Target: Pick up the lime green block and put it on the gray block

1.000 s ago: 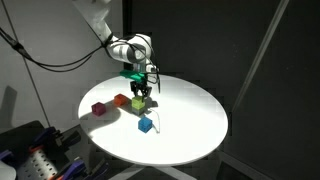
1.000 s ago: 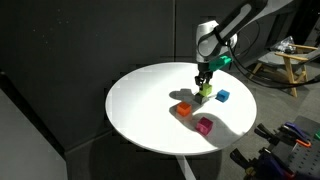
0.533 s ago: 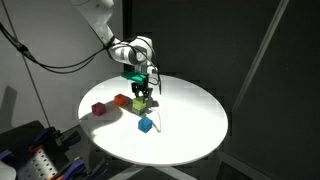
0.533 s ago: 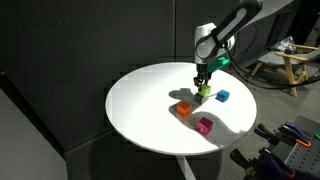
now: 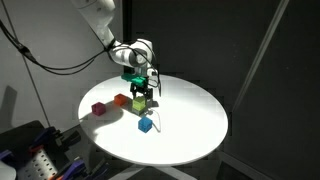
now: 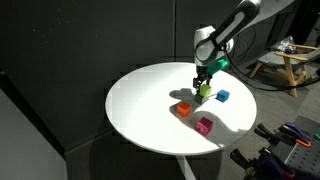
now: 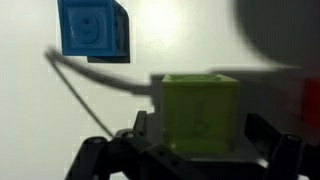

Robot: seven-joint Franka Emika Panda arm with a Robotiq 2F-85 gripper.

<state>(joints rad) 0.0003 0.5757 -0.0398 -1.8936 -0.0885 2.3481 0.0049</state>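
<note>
The lime green block (image 7: 200,113) fills the middle of the wrist view. In both exterior views it (image 5: 141,96) (image 6: 205,90) sits on top of the gray block (image 5: 141,105), which is mostly hidden under it. My gripper (image 7: 199,128) (image 5: 140,89) (image 6: 204,82) hangs straight over the stack. Its dark fingers (image 7: 258,130) flank the lime green block, with a thin gap on the right side. The jaws look open, not pressing the block.
On the round white table (image 5: 190,125) stand a blue cube (image 5: 145,124) (image 7: 93,28), an orange cube (image 5: 121,100) (image 6: 183,109) and a magenta cube (image 5: 98,108) (image 6: 204,125), all close to the stack. Dark curtains surround the table. Equipment sits off the table edge (image 6: 290,140).
The arm and the blocks stay in nearly the same places. The exterior views are too small to show a change in the jaws.
</note>
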